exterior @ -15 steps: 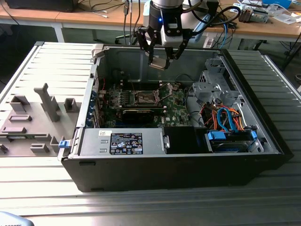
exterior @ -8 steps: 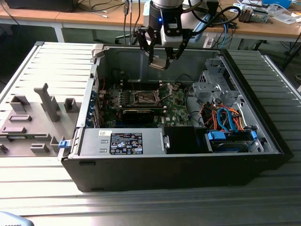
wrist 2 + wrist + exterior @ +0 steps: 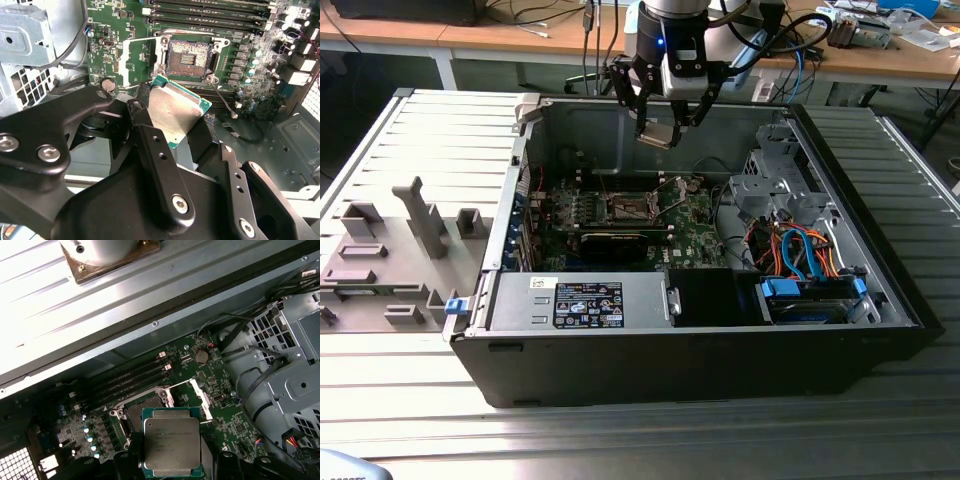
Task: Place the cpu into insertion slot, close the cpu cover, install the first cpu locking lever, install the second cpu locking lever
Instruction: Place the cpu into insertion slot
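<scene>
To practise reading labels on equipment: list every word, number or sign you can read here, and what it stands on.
Small flat square silver-grey cpu: faint print on its top, too blurred to read.
Dark rectangular label on the grey metal box: too small to read.
Small white sticker beside it: too small to read.

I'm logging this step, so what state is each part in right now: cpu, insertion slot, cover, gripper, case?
cpu: held by the gripper, above the motherboard, not seated.
insertion slot: empty and uncovered.
cpu cover: swung open, off the slot.
gripper: jaws shut on the cpu.
computer case: lying flat, side open.
</scene>
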Controlling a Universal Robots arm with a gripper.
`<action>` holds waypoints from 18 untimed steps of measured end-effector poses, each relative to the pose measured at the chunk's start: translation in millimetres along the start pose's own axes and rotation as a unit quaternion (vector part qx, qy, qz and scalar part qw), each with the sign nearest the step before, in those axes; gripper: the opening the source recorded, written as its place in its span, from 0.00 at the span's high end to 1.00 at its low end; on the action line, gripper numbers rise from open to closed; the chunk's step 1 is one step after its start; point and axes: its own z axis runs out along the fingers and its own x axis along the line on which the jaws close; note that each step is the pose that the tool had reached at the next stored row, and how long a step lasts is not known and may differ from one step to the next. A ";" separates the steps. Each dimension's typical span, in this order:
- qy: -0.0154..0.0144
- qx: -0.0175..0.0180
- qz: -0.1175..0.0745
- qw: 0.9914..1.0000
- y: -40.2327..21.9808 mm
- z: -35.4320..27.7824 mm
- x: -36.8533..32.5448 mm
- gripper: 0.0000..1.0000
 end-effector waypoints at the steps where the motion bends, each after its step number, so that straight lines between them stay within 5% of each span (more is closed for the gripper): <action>1: 0.000 0.000 0.000 1.000 0.0 0.0 0.0 0.45; 18: -0.001 0.000 0.007 1.000 0.0 0.0 0.0 0.45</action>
